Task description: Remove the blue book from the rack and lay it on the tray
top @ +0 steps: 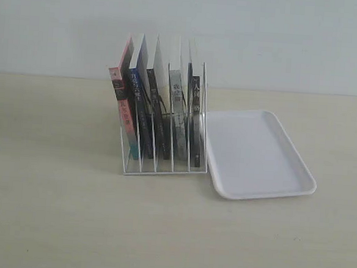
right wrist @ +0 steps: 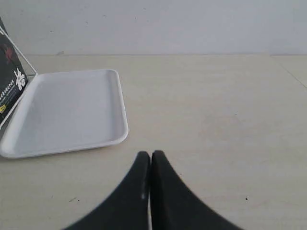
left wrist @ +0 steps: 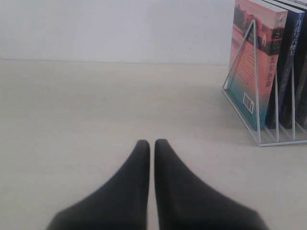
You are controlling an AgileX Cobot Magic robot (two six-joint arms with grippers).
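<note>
One pale desk [top: 50,211] carries everything. On it the white tray [top: 260,153] lies flat just beside the right end of the wire rack [top: 163,170]. The blue book [top: 134,93] stands upright in the rack, in the second slot from the left, next to the pink-spined book [top: 122,102]. Neither arm shows in the exterior view. The left claw [left wrist: 151,143] hangs low over bare desk, its fingers nearly together. The right claw [right wrist: 150,154] is low near the tray, pressed closed and holding nothing.

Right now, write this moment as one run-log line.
blue book in rack | tray bare, beside rack | left claw shut | right claw shut | pickup not yet begun
</note>
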